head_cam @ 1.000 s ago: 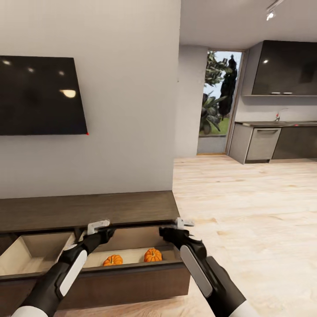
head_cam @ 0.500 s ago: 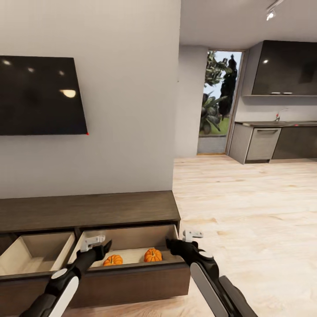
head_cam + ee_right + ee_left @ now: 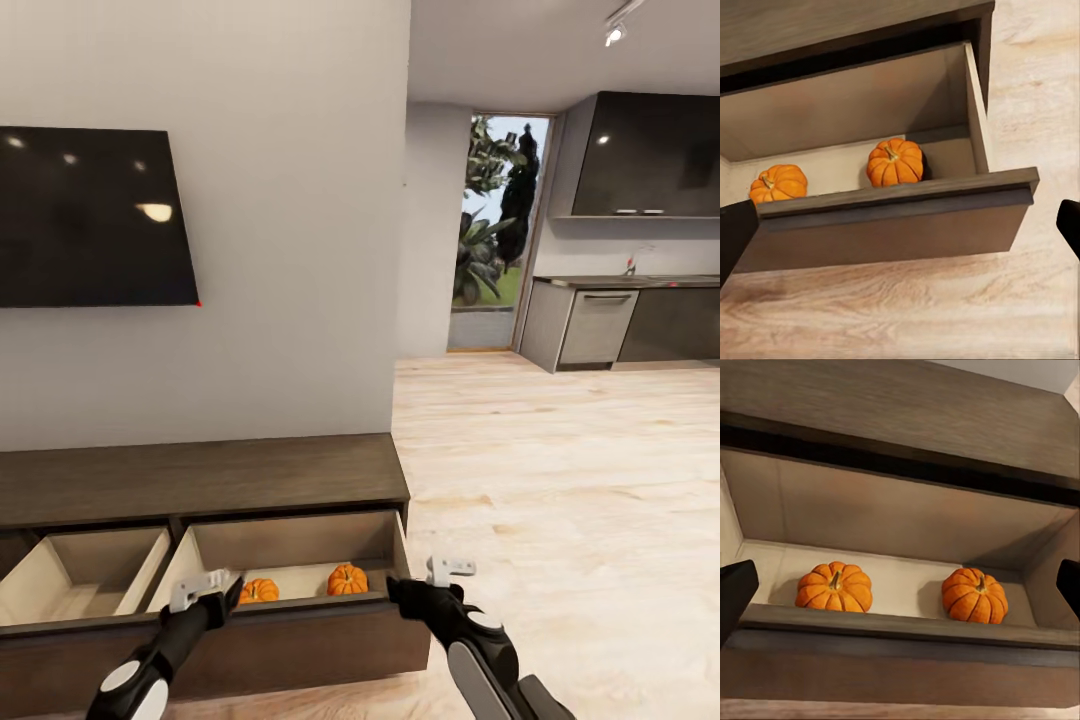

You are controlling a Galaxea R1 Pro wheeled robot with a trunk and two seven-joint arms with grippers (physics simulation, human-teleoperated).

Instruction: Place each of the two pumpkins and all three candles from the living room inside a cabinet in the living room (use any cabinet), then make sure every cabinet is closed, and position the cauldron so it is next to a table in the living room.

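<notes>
Pumpkins, two of them, sit side by side in the pulled-out right drawer point(image 3: 290, 640) of the low dark cabinet point(image 3: 200, 475): one point(image 3: 259, 590) nearer the left wall, the other point(image 3: 347, 578) nearer the right wall. Left pincer point(image 3: 205, 588) and right pincer point(image 3: 448, 570) hover at the drawer front, both spread wide, holding nothing

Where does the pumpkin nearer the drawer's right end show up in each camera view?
Head view: the right-end pumpkin sits low in the picture, inside the open drawer, left of the right gripper.
Left wrist view: the same pumpkin lies at centre-right.
Right wrist view: it lies near the centre.
Shared landmark: the other pumpkin beside it in that drawer.
</notes>
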